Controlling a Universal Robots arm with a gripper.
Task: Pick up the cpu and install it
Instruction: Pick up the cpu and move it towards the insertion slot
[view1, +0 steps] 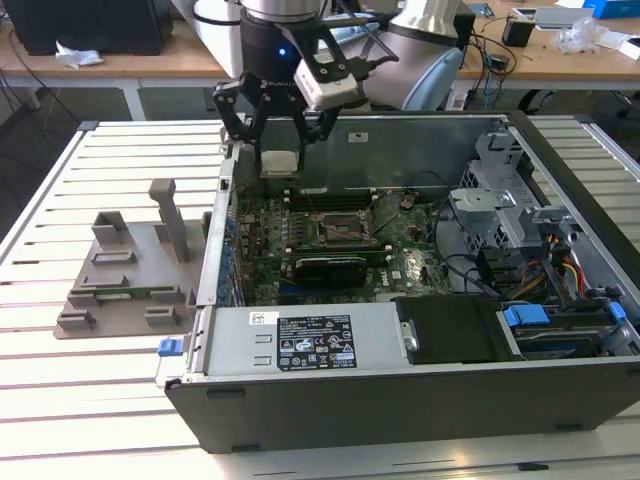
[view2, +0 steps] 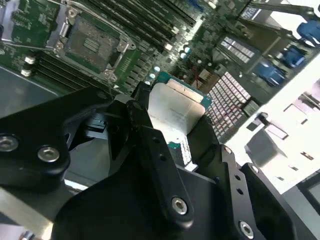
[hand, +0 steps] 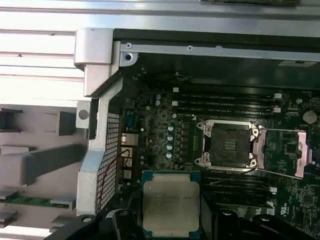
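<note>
— Item one: cpu (hand: 171, 202), hanging above the rear corner of the case (view1: 400, 400), metal top facing up, not touching the motherboard (view1: 400, 265).
— Being gripped how?
— Sitting pinched between the fingers (view2: 150, 145) of the gripper (view1: 280, 150), clenched on opposite edges.
— Handling?
— Judging it light, stiff and thin; likely fragile on the underside, so taking it by the rim only and keeping it level.
— Containers?
— Case: lying open on the desk (view1: 60, 400), holding motherboard, memory slots, cabling, drives. Socket (hand: 230, 145): standing open, frame swung aside, holding nothing, well apart from the cpu. Holder tray (view1: 120, 290): resting on the desk at the exterior view's left, carrying a green strip (view1: 120, 293) in one slot.
</note>
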